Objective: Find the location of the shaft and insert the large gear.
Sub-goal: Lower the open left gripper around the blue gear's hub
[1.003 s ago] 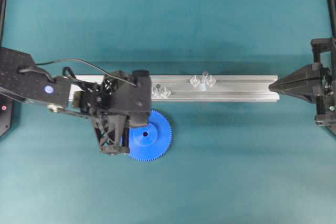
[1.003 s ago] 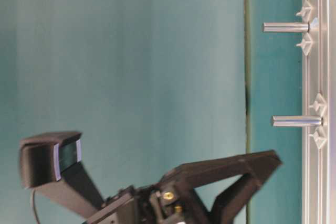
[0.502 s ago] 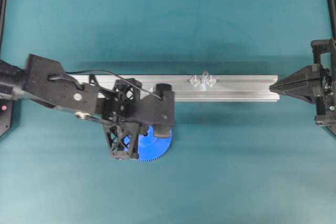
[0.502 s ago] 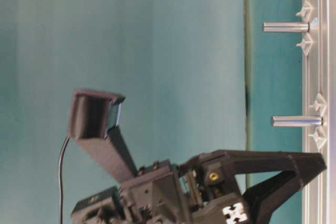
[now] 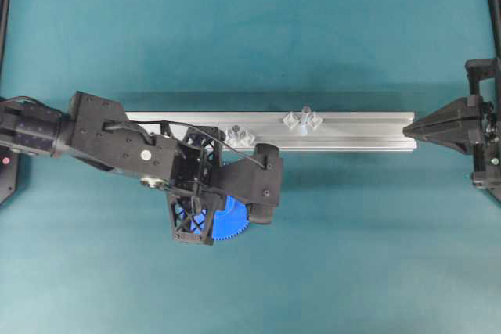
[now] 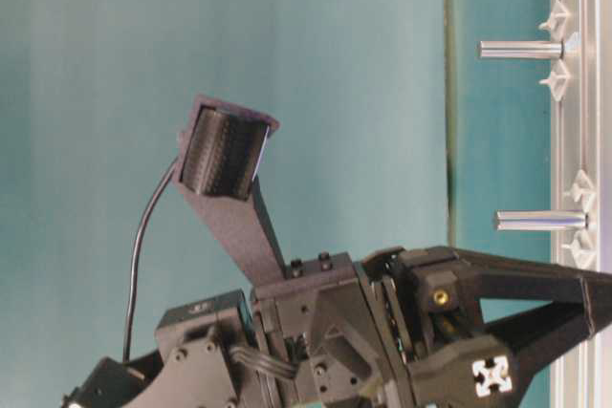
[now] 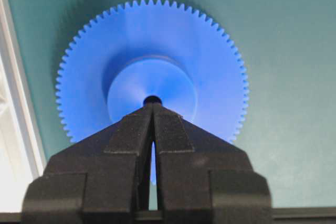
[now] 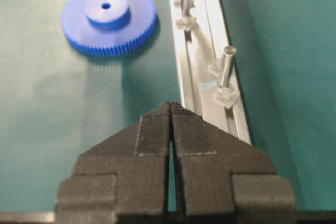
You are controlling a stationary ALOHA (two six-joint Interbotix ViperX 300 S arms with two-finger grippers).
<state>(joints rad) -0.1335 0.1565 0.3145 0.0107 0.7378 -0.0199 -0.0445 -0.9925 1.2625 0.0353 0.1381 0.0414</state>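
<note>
The large gear (image 5: 233, 220) lies flat on the teal desk (image 5: 352, 256), just on the near side of the silver rail (image 5: 360, 131) and close to its left half; in the overhead view the left arm covers most of it, so only a blue toothed edge shows. In the left wrist view most of the gear (image 7: 152, 72) is seen, with its raised round hub and the small centre hole. The left gripper (image 7: 153, 107) is above the gear, its two black fingers pressed together with nothing between them, and the joined tips point at the centre hole; I cannot tell whether the tips touch the hub. The right wrist view shows the same tip as a small dark point over the far edge of the gear (image 8: 107, 19). The shaft (image 5: 304, 113) stands upright on the rail, to the right of the gear and well apart from it, between two clear diamond-shaped pieces. A second peg (image 5: 234, 131) with a darker top stands on the rail further left, nearer to the gear. In the right wrist view both pegs stand along the rail, the shaft (image 8: 226, 66) being the nearer one. The right gripper (image 5: 409, 126) is at the right end of the rail, its fingers also pressed together and holding nothing, with the pointed tips just beside the rail's end.
</note>
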